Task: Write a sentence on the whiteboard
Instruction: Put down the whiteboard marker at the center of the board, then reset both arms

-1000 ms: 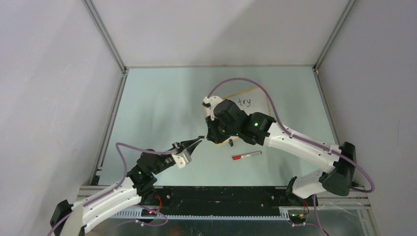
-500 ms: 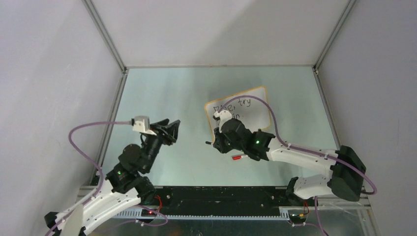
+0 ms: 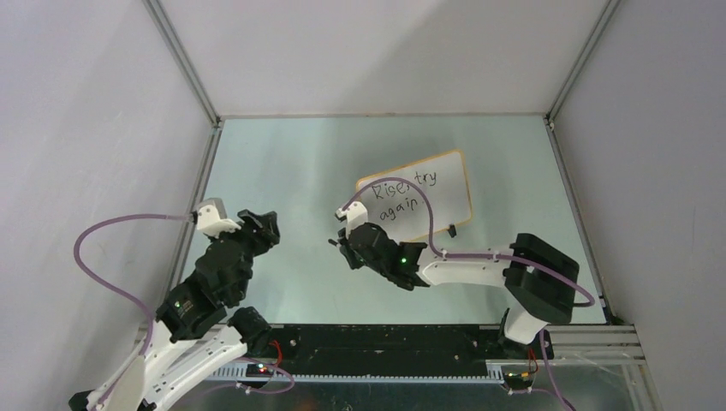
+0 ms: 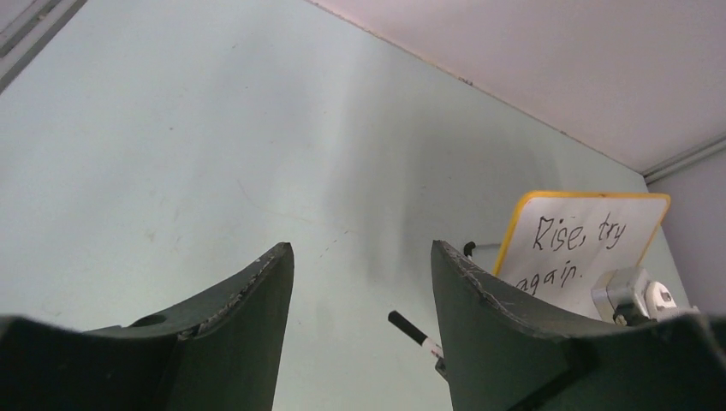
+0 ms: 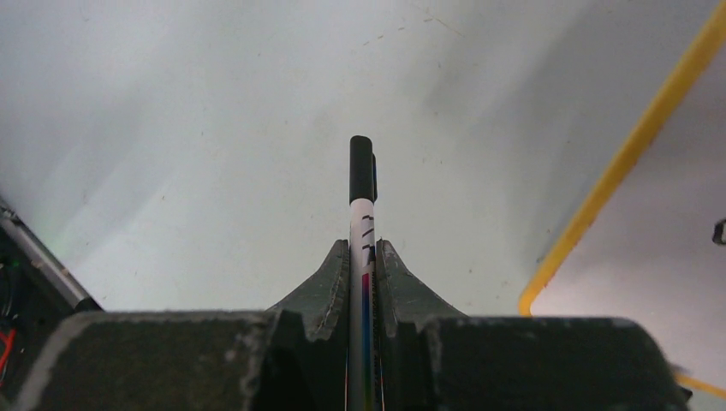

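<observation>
Off to the left, the left hand [image 4: 360, 257] hangs spread and empty over bare tabletop [image 3: 282, 163], so it poses little risk unless it swings right into its neighbour. To its right and a little nearer the bases, the right hand [image 5: 362, 248] is pressed together on a marker [image 5: 361, 184], pinching the barrel with the black end sticking out past the tips. That narrow pinch could let the marker pivot or slip, and once released it would likely roll on the smooth surface. Farther back lies the whiteboard [image 3: 445, 184], its sentence [image 3: 398, 199] apparently complete. The right arm's purple cable [image 3: 419, 224] crosses the board's far left corner and near edge. A careless pull-back might drag it over the ink and smear "again", or nudge the board askew.
</observation>
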Tool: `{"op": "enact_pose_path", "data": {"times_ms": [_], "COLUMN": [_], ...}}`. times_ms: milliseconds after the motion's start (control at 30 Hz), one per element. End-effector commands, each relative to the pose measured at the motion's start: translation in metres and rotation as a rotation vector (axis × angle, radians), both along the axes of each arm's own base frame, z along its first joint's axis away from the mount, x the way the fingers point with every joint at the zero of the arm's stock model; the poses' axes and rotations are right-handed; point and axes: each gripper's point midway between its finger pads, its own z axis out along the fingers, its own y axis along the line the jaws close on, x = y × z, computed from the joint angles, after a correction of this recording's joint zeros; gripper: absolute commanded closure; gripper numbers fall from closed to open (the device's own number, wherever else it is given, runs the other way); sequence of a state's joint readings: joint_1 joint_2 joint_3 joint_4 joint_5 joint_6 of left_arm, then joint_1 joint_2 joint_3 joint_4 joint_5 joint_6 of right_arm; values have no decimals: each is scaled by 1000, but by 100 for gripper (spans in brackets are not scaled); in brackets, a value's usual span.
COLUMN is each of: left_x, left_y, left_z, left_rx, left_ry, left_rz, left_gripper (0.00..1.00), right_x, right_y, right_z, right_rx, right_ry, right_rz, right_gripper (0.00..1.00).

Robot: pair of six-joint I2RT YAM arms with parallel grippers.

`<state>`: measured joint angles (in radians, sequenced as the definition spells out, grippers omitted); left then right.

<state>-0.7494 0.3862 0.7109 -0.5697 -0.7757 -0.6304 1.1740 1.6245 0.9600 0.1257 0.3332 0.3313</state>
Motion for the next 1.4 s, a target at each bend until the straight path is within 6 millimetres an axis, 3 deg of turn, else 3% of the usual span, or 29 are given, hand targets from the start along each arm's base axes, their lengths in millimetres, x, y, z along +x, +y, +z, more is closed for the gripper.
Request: {"op": "enact_pose_path", "data": {"times_ms": [0, 67, 100, 167, 233, 300, 433, 533, 633, 700, 1000, 1033, 1133, 1200, 1233, 1267, 1367], "left_x": [-4, -3, -2, 0, 1, 1, 1, 3, 8, 13, 34, 36, 42, 45, 49, 51, 60], "left_y": [11, 7, 4, 1, 0, 1, 1, 1, 2, 2, 1, 3, 14, 24, 31, 36, 52], "left_z": [-2, -7, -11, -16, -20, -20, -19, -24, -28, -32, -54, -54, -61, -65, -67, -69, -72], "left_rx": [-24, -26, -24, -21, -13, -17, -29, -13, 11, 31, 161, 176, 231, 242, 228, 227, 235], "left_ry": [11, 26, 36, 53, 65, 60, 46, 49, 43, 36, 57, 54, 78, 75, 60, 60, 66], "left_rz": [53, 41, 32, 31, 33, 39, 38, 44, 63, 79, 146, 153, 206, 247, 278, 290, 358], "left_gripper": [35, 35, 35, 35, 34, 33, 19, 8, 1, 1, 1, 1, 1, 1, 1, 1, 1], "right_x": [20, 23, 24, 24, 22, 20, 14, 10, 9, 18, 33, 36, 39, 43, 48, 48, 65], "right_y": [27, 31, 33, 35, 34, 32, 20, -4, -42, -81, -256, -276, -321, -344, -348, -363, -382], "right_z": [34, 32, 29, 28, 31, 34, 56, 82, 108, 113, 107, 96, 75, 62, 64, 50, 63], "right_rx": [93, 87, 79, 72, 76, 76, 92, 121, 183, 187, 154, 122, 83, 60, 86, 63, 171], "right_ry": [-85, -86, -83, -73, -67, -58, -54, -70, -83, -82, -143, -143, -161, -171, -198, -200, -294], "right_rz": [-28, -29, -32, -29, -25, -19, -26, -44, -91, -165, -571, -637, -788, -867, -889, -933, -1022], "right_gripper": [85, 80, 64, 43, 32, 29, 27, 27, 28, 29, 31, 31, 31, 30, 30, 30, 30]}}
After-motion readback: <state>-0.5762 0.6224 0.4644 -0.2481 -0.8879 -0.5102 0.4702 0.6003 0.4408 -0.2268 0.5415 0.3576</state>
